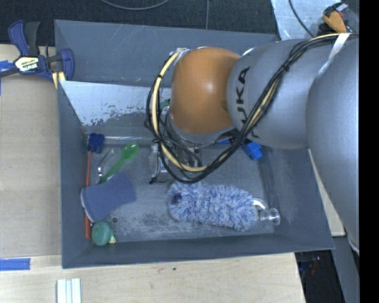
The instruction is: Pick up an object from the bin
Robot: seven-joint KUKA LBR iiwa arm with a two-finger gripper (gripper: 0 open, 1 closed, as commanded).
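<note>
The gripper (pixel 156 168), dark metal under a smooth orange dome (pixel 202 90), hangs mid-frame over the grey metal bin (pixel 177 248); its grip state cannot be told. Just lower right lies a shaggy blue-white duster head (pixel 208 207). To the left lie a glossy green plastic spoon (pixel 121 160) and a soft blue cloth pad (pixel 107 194).

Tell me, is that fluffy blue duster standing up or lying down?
Lying down. The duster stretches sideways across the bin floor, its whole fluffy length flat on the bottom.
</note>
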